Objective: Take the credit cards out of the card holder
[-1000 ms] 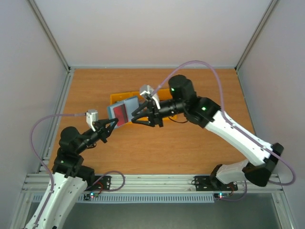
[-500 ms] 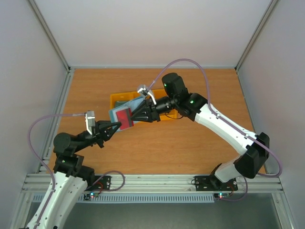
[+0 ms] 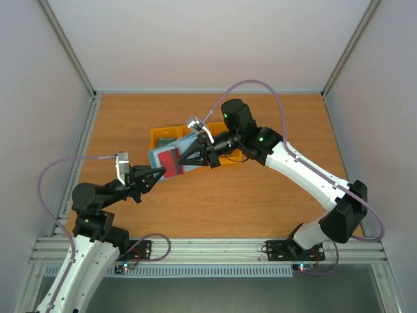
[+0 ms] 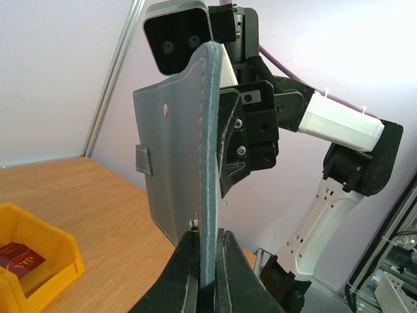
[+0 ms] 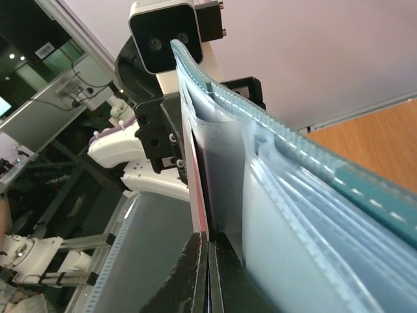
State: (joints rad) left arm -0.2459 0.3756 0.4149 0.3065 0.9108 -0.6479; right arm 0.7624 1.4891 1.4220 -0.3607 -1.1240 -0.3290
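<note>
Left fingers pinch the wallet by its edge, right fingers clamp the red card in it, all held above the worktop, by the yellow bin.

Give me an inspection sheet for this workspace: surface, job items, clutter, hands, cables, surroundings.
Surface: wooden table.
Job's things: wallet held off the table between both hands; red card showing in it.
Clutter: yellow bins behind the wallet; one holds a red piece marked VIP.
Hands: left hand shut on one wallet edge; right hand shut on the red card's edge.
Cables: purple cable arcs over the right arm; another loops beside the left arm.
Surroundings: white walls; metal rail at the near edge.
</note>
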